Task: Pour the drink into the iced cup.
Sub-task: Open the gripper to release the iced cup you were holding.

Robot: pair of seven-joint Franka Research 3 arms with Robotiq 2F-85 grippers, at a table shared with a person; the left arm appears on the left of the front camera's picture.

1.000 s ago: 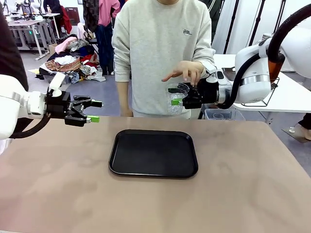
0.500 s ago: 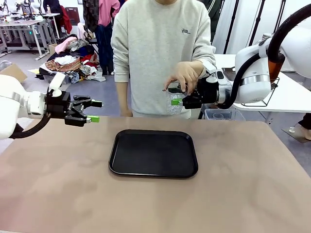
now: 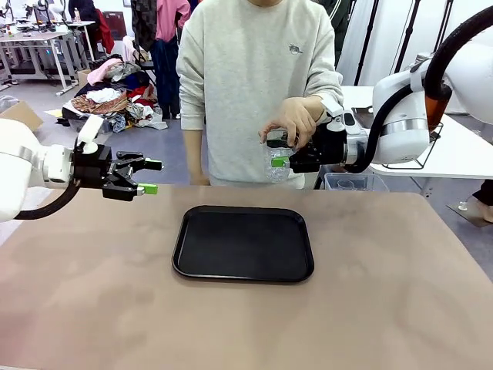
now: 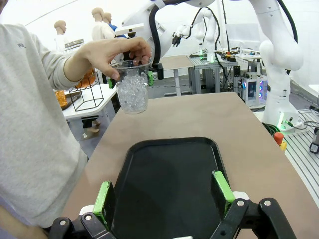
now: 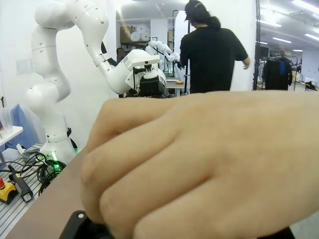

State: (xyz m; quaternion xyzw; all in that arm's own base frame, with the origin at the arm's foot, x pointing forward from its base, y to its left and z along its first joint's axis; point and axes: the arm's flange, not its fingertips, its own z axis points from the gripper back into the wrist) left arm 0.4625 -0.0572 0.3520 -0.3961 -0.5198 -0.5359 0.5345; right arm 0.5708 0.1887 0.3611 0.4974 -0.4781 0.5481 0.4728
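Iced cup upright at twelve o'clock above the tray, in the person's hand and the right claw; left claw, wide and empty, lies far at nine o'clock.

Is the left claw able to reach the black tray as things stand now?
Probably yes. The left claw hangs open above the table's left side, and nothing lies between it and the black tray. The person's hand and the iced cup are at the far edge, out of the way.

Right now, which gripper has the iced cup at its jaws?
The right gripper: the iced cup sits at its jaws, the person's hand gripping the rim. The left gripper hovers open, apart.
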